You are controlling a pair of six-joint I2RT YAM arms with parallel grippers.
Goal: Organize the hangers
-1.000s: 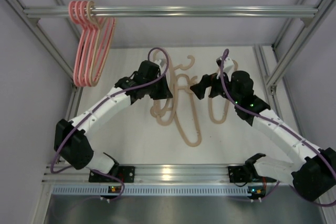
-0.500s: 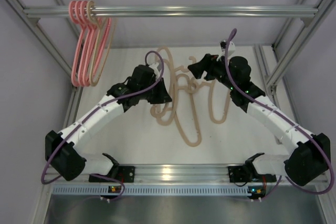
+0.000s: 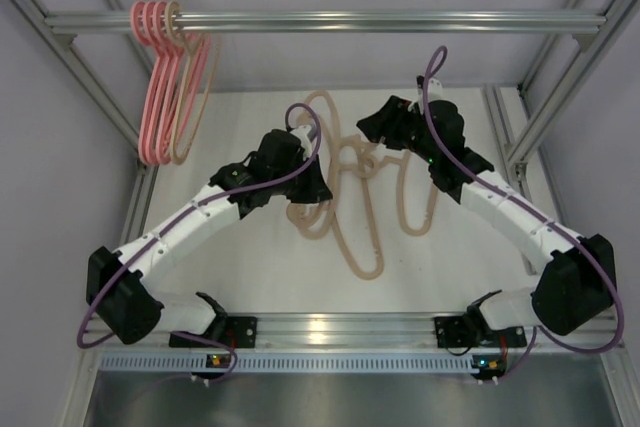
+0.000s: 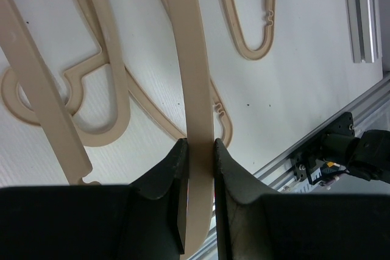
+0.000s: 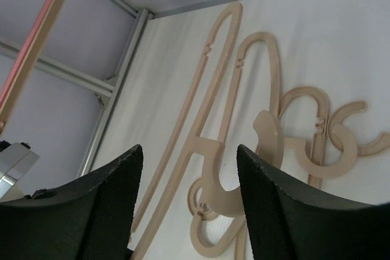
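Left gripper (image 4: 196, 150) was clamped on a beige hanger (image 4: 187, 59), likely to draw it free of the tangle (image 3: 365, 237) on the surface (image 3: 240, 267). Right gripper (image 5: 189, 162) gaped above the hooks, holding nothing. Farther back, sorted hangers (image 3: 165, 97) hung on the bar (image 3: 380, 21).

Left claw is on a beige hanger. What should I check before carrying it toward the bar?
1. Grip of left claw on the held hanger: ok, clamped on its flat bar.
2. held hanger free of the loose hangers: cannot tell, since they overlap from above.
3. right claw clear of the pile: ok, jaws apart and gripping nothing.
4. Room on the metal bar right of the hung hangers: ok, it is bare there.
5. Arms apart from each other: ok in the top view.
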